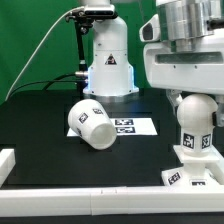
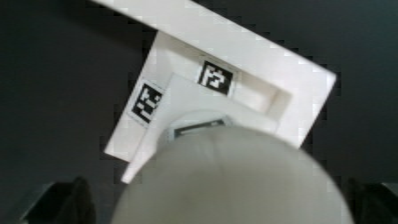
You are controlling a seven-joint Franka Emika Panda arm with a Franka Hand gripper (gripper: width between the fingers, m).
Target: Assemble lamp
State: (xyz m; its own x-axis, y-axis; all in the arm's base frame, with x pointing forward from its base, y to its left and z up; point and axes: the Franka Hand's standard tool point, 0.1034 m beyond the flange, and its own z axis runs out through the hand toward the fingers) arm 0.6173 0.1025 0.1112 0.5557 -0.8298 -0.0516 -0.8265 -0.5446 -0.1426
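Observation:
The bulb (image 1: 193, 125) stands upright on the squarish base (image 1: 190, 177) at the front of the exterior view's right. My gripper (image 1: 190, 103) comes down from above and its jaws are open around the bulb's round head. In the wrist view the bulb (image 2: 231, 170) fills the space between my dark fingers (image 2: 64, 202), with the tagged base (image 2: 222, 95) beyond it. The gripper (image 2: 214, 208) is midway over the bulb there. The cup-like shade (image 1: 90, 123) lies on its side in the middle of the table, well away from the gripper.
The marker board (image 1: 132, 126) lies flat just beside the shade. The robot's pedestal (image 1: 108, 62) stands at the back. A white raised rim (image 1: 60, 192) runs along the front and the exterior view's left of the black table.

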